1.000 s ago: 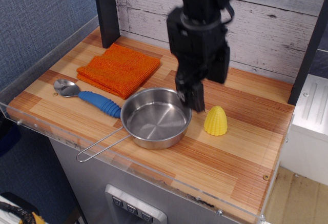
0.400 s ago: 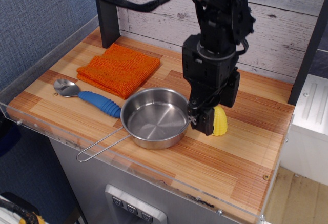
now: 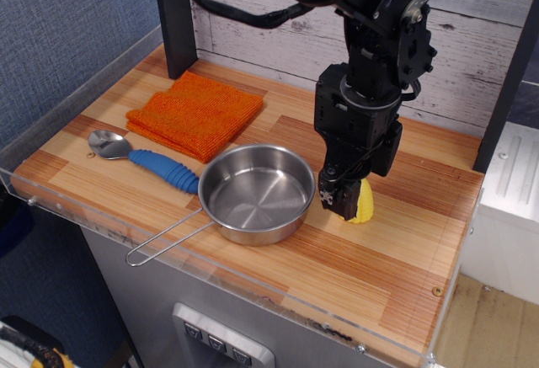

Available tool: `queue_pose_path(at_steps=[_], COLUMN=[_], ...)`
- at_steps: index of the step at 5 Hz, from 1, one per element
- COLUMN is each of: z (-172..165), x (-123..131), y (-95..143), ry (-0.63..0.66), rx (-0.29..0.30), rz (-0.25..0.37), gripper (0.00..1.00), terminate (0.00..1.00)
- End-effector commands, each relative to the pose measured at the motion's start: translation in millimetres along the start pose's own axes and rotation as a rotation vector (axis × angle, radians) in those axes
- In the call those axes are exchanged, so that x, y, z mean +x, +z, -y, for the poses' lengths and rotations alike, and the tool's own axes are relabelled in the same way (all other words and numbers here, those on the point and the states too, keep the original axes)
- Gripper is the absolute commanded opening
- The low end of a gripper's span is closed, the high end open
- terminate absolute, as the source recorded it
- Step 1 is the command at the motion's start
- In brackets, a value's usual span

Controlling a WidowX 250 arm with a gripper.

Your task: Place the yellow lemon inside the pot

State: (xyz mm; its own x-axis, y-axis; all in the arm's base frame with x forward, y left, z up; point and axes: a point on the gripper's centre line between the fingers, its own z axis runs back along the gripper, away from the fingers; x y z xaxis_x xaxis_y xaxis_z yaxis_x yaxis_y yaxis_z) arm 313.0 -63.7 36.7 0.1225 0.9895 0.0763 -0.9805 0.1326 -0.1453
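Observation:
The yellow lemon [image 3: 365, 204] stands on the wooden table just right of the pot, mostly hidden behind my gripper. The pot [image 3: 254, 194] is a shiny steel pan with nothing in it, its wire handle [image 3: 164, 239] pointing to the front left. My black gripper [image 3: 345, 200] is lowered over the lemon, with one finger [image 3: 337, 198] on its left side. The jaws are open, not closed on the lemon.
A metal spoon with a blue ribbed handle [image 3: 143, 157] lies left of the pot. A folded orange cloth [image 3: 195, 112] lies behind it. A clear rim [image 3: 210, 280] runs along the table's front edge. A black post [image 3: 175, 18] stands at the back.
My gripper has moved right from above the pot's right rim and come down around the lemon, which now shows only partly. The lemon and pot have not moved.

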Motion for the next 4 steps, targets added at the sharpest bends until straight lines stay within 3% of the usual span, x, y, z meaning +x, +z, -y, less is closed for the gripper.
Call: queue_pose_path(at_steps=[1, 2, 3, 4], z=[17.3, 14.4, 10.2, 11.5], x=[-6.5, -9.7, -10.9, -10.6], y=[-0.5, -4.4, -6.9, -4.1], ry=[-0.008, 0.005, 0.018, 0.018], rx=[-0.029, -0.016, -0.009, -0.011], rz=[-0.011, -0.016, -0.024, -0.016], gripper=[1.00, 1.00, 0.00, 0.00], terminate=[0.00, 0.00, 0.00, 0.00])
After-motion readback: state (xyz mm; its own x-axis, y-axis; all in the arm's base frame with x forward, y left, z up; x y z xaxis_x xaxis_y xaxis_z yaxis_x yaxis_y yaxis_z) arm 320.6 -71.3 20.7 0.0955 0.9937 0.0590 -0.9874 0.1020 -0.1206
